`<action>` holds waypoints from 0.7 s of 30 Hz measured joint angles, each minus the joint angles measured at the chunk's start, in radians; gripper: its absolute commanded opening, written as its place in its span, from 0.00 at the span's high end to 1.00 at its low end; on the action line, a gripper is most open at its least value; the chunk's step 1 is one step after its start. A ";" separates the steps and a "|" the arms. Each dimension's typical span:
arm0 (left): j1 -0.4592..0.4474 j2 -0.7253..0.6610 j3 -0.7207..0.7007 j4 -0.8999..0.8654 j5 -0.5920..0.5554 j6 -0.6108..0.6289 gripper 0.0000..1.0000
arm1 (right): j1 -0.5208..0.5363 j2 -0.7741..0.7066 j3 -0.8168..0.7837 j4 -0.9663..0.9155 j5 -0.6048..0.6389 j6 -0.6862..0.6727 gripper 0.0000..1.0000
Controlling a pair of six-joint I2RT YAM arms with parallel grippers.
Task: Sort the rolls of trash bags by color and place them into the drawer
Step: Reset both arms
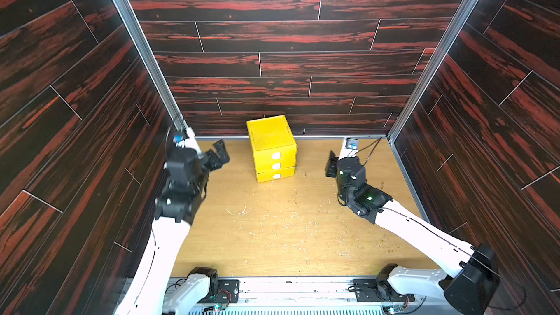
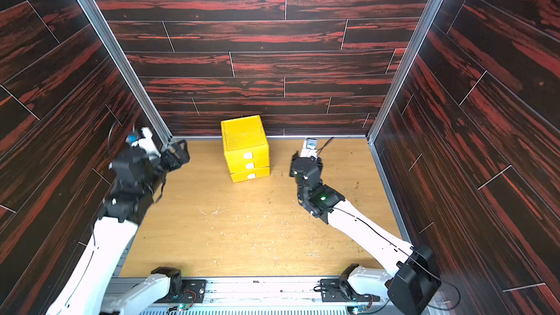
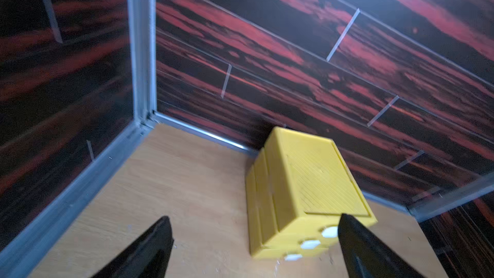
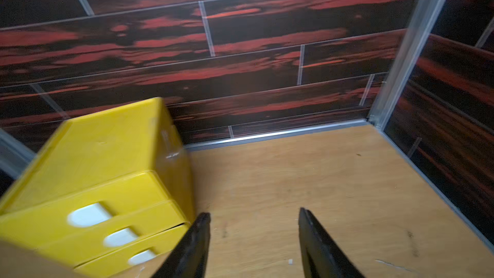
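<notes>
The yellow drawer (image 1: 271, 143) (image 2: 245, 143) stands against the back wall at mid-table, with three white-tabbed fronts facing forward. The bottom front sticks out slightly. No rolls of trash bags show in any view. My left gripper (image 1: 219, 154) (image 2: 178, 155) hangs open, raised to the left of the chest near the back left corner. In the left wrist view the chest (image 3: 307, 183) lies ahead of the spread, empty gripper (image 3: 255, 217). My right gripper (image 1: 331, 166) (image 2: 293, 162) is to the right of the chest. It is open and empty (image 4: 254, 212), with the chest (image 4: 93, 161) beside it.
Dark red wood-pattern walls (image 1: 288, 56) close in the back and both sides, with aluminium posts (image 1: 142, 56) at the corners. Small pale crumbs and scratches (image 1: 272, 216) dot the light wooden tabletop (image 1: 272, 246). The arm bases sit on the metal rail (image 1: 291, 286) at the front.
</notes>
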 measured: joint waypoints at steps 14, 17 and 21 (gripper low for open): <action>0.000 0.119 -0.481 0.468 -0.354 0.061 0.00 | -0.251 0.066 -0.375 0.459 0.213 -0.122 0.40; 0.002 0.134 -0.575 0.581 -0.408 0.100 0.00 | -0.294 0.104 -0.465 0.570 0.225 -0.146 0.40; 0.021 0.176 -0.662 0.734 -0.444 0.156 0.00 | -0.352 0.150 -0.579 0.708 0.222 -0.149 0.39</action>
